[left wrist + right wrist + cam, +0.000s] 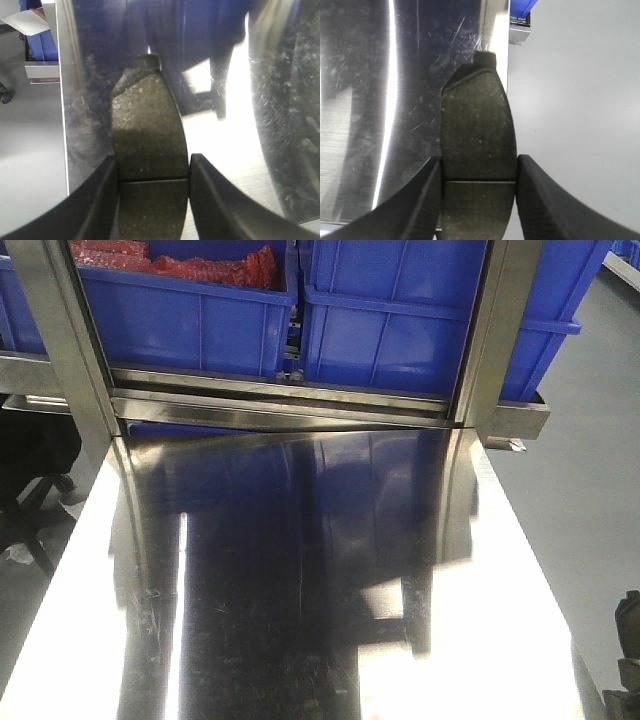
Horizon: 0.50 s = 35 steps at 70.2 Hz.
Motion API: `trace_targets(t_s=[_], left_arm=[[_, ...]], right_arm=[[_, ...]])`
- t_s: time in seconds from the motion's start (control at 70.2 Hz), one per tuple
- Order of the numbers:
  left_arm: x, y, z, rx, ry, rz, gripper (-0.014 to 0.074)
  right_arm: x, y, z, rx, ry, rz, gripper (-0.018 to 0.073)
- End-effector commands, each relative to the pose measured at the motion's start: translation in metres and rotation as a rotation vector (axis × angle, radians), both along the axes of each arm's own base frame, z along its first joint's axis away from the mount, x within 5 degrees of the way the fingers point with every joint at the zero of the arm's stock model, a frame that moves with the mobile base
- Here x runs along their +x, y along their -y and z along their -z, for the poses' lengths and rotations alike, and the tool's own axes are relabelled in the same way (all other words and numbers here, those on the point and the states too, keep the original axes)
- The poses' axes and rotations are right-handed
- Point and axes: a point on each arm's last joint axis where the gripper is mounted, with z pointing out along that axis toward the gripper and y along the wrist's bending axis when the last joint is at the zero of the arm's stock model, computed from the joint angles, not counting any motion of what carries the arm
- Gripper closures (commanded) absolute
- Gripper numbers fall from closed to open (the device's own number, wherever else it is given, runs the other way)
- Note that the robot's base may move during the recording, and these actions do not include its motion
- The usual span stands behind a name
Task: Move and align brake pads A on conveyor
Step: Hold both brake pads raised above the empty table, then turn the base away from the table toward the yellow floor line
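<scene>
Evidently the carrying step is in hand: one dark grey, slightly curved brake pad with a centre groove sits pinched across its width in the left claw, and a matching dark grey grooved brake pad sits in the right claw. Each claw is closed to pad width, pressing the long edges near the groove. Both pads hang over the shiny, scratched stainless steel surface, the right one at its edge. The conveyor cannot be made out for certain; the next move likely calls for carrying both pads there and laying them flat and parallel.
</scene>
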Motion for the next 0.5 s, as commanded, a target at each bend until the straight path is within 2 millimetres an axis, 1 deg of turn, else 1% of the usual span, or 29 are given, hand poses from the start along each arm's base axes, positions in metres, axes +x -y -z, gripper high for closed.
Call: trace_targets(t_s=[0.0,0.485], left_arm=[[0.004,0.0024,-0.0142,-0.036,0.089,0.011,0.0603],[0.004,0.0024,-0.0142,-0.036,0.089,0.011,0.0603]], right_arm=[[0.0053,0.0008,-0.0121,-0.009,0.085,-0.01,0.0541],[0.0051,0.0009,-0.0119,-0.01,0.082,-0.009,0.0541]])
